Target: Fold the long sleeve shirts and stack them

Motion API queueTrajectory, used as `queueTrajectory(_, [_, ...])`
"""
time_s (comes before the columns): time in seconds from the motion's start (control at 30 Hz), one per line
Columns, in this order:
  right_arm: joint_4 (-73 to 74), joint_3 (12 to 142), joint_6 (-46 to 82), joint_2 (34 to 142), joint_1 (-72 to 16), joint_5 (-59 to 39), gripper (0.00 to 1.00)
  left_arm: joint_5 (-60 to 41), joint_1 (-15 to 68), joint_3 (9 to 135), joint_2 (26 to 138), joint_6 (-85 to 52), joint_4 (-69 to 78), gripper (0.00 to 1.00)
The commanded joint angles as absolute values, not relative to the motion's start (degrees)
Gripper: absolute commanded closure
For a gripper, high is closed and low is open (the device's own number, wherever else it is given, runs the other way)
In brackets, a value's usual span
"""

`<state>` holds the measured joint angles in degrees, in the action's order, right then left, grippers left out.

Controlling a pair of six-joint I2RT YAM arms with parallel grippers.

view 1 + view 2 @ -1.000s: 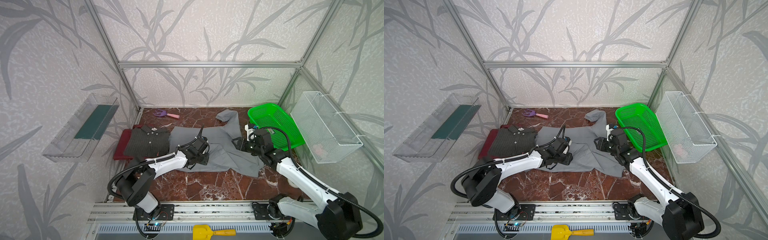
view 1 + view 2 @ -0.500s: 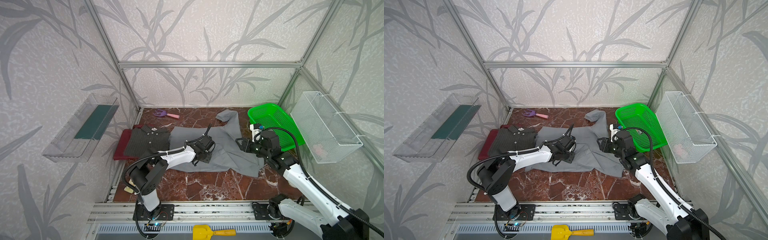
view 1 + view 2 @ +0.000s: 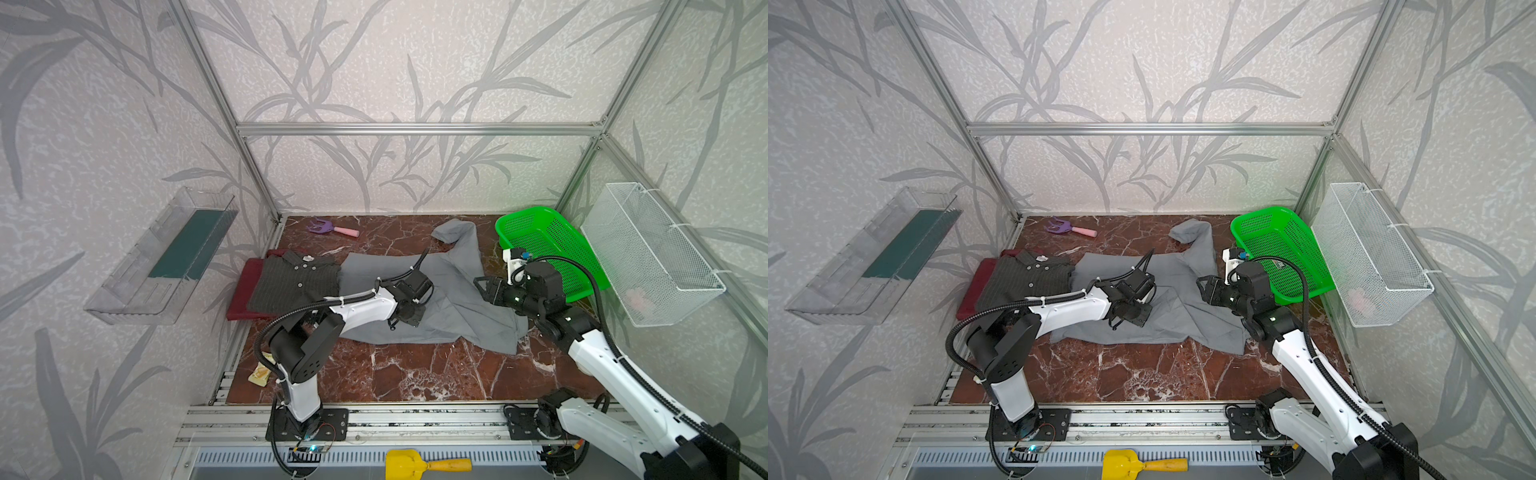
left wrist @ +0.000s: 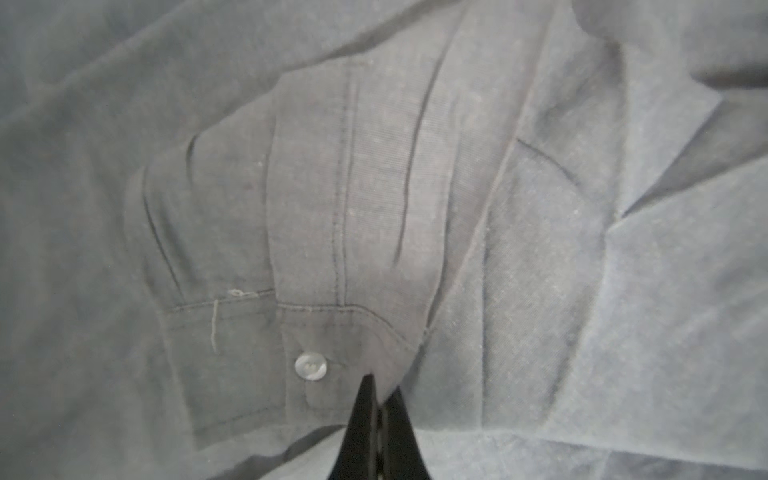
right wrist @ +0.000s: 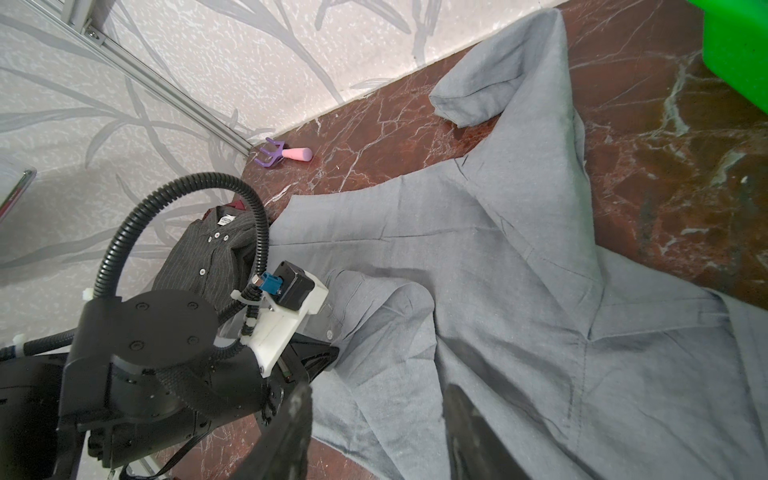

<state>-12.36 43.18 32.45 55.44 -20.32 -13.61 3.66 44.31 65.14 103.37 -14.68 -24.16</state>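
A light grey long sleeve shirt (image 3: 457,307) (image 3: 1179,316) lies spread on the marble floor, one sleeve reaching toward the back wall. My left gripper (image 4: 382,386) (image 3: 409,318) (image 3: 1129,316) is shut on this shirt's buttoned cuff (image 4: 332,353), which is folded onto the body. My right gripper (image 5: 374,395) (image 3: 478,286) (image 3: 1200,286) hovers open over the shirt's right side (image 5: 498,270), holding nothing. At the left, a folded dark grey pinstriped shirt (image 3: 295,282) (image 3: 1025,282) (image 5: 208,257) rests on a folded maroon shirt (image 3: 241,291) (image 3: 971,291).
A green mesh basket (image 3: 548,245) stands at the back right, beside a white wire basket (image 3: 648,249) on the right wall. A purple and pink toy rake (image 3: 332,228) lies near the back wall. A clear shelf (image 3: 166,257) hangs on the left wall. A yellow scoop (image 3: 415,463) lies in front.
My left gripper's jaws have closed onto the grey shirt's cuff after sliding slightly rightward. The right arm has drawn back a little to the right, its gripper still open.
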Motion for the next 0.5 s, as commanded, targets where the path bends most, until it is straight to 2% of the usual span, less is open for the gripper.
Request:
queueTrajectory(0.0, [-13.5, 42.4, 31.6, 53.9, -19.6, -14.2, 0.48, 5.9, 44.4, 68.0, 102.7, -11.6, -26.8, 1.0])
queueTrajectory(0.2, [-13.3, 42.1, 32.3, 53.7, -18.3, -15.9, 0.48, 11.3, 44.4, 67.9, 94.7, -1.2, -25.9, 1.0])
queueTrajectory(0.3, [-12.8, 42.0, 32.9, 54.0, -17.8, -16.7, 0.49, 16.7, 44.5, 62.3, 87.8, 7.8, -18.2, 1.0])
queueTrajectory(0.47, [-12.2, 41.2, 33.8, 54.5, -17.6, -17.2, 0.48, 18.9, 44.3, 49.4, 75.1, 22.6, -3.1, 1.0])
